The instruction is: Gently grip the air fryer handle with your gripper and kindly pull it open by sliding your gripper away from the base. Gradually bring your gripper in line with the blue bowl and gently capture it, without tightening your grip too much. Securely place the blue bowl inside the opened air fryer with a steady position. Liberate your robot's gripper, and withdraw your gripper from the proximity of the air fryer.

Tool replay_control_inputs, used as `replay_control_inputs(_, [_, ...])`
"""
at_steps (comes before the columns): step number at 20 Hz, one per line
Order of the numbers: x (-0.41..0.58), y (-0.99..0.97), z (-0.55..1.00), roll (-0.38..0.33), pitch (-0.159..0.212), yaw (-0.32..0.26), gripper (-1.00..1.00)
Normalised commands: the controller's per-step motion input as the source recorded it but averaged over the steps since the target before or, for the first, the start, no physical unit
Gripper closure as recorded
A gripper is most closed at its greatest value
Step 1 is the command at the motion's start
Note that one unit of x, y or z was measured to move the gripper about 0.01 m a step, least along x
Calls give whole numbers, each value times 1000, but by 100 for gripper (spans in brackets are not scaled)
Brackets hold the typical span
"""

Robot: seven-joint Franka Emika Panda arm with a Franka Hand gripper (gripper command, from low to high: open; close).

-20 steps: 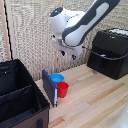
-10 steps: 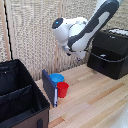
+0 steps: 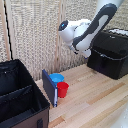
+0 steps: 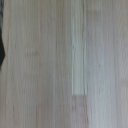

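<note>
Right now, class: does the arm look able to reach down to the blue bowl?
Probably yes. The blue bowl sits uncovered on the wooden table, open from above. The red cup and an upright blue panel crowd it on two sides, so a top approach looks safest.

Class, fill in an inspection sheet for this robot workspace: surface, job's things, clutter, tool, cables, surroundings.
Surface: light wooden table, planks also fill the wrist view.
Job's things: air fryer at the exterior view's right, drawer looks shut; blue bowl behind the red cup.
Clutter: black fabric bin; dark blue panel beside the cup.
Tool: partly hidden by the white arm raised above the table; gripper open.
Cables: one runs from the arm across the air fryer's front.
Surroundings: woven screen wall.
</note>
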Motion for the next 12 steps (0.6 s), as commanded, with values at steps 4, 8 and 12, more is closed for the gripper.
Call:
replay_control_inputs(4, [-135,-501,-334,-170,-45,36,-100])
replay_control_inputs(8, [-287,-566,-291,-131,-14,80,-100])
replay_control_inputs(12, [-408,-631,-281,-80,-13,103,-100])
